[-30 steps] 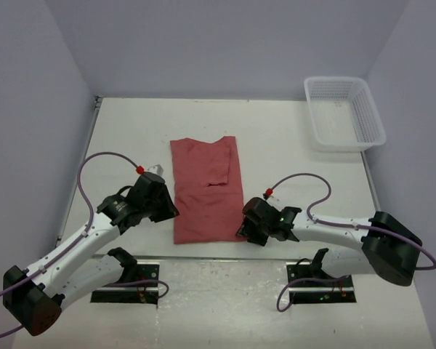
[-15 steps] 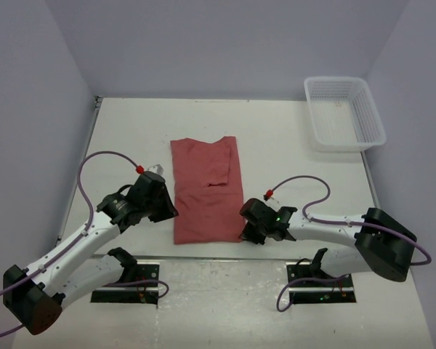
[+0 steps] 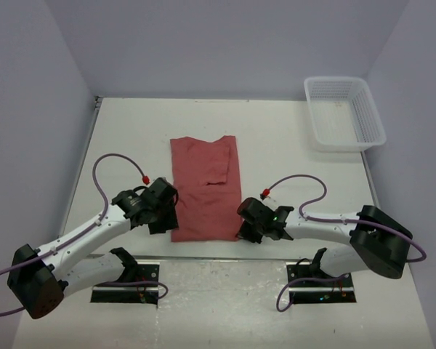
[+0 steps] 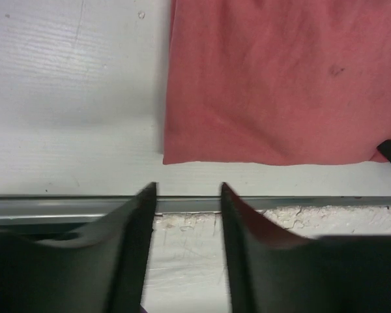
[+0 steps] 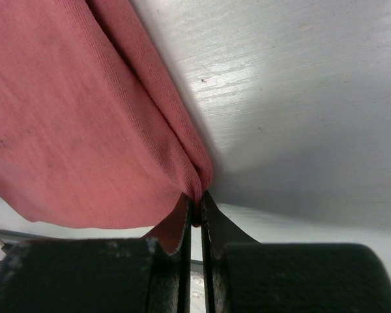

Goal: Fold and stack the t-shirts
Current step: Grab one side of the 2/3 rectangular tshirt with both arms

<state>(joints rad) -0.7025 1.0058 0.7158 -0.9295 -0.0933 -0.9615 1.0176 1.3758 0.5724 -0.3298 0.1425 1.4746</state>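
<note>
Your left gripper (image 4: 189, 190) has swung in beside the shirt's (image 3: 203, 190) near-left corner, fingers spread and empty. The right gripper (image 5: 195, 203) now pinches the near-right corner. The soft red oblong lies flat on the table (image 3: 291, 138), with the mesh basket (image 3: 346, 144) well apart.

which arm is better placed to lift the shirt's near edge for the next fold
Right. The right gripper is shut on the near right corner of the shirt. The left gripper is open, short of the near left corner, with nothing between its fingers.
</note>
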